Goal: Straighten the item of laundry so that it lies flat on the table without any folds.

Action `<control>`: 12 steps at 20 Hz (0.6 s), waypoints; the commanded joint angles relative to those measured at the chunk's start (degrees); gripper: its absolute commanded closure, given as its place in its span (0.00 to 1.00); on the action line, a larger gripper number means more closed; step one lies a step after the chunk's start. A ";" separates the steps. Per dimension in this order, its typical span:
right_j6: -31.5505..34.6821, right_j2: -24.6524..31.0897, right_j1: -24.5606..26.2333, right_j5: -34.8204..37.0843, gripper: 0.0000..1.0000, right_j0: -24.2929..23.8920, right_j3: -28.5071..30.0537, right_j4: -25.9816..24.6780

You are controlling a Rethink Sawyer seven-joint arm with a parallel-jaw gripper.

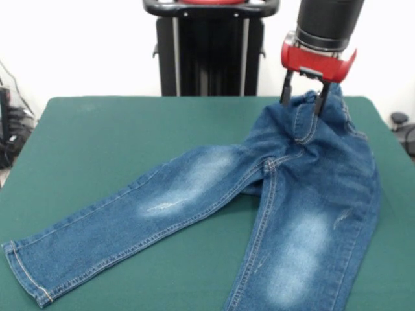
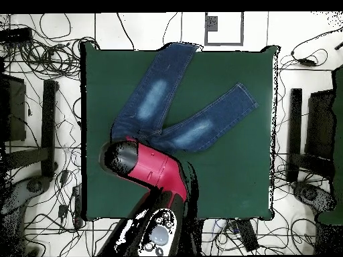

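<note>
The blue denim jeans (image 1: pixel 311 194) lie front side up on the dark green table (image 1: pixel 130 129), with faded whitish patches on both thighs. One leg stretches to the near left; the other runs to the near edge on the right. My gripper (image 1: pixel 303 97) stands at the waistband, with bunched denim between its two fingers, and is letting the waist go. In the overhead view the jeans (image 2: pixel 161 94) form a V, and the red arm (image 2: pixel 157 170) covers the waist and the gripper.
The black pedestal (image 1: pixel 211 58) stands behind the table's far edge. One leg end reaches the table's edge (image 2: pixel 177 45) in the overhead view. Cables and stands (image 2: pixel 47 134) lie on the floor around the table. Bare green cloth (image 2: pixel 228 174) shows beside the arm.
</note>
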 commanded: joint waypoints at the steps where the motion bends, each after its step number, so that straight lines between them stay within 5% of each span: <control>1: 13.48 6.17 2.40 -0.86 0.00 1.07 1.18 1.35; 12: 13.45 4.73 -0.10 4.45 0.00 1.55 0.89 0.43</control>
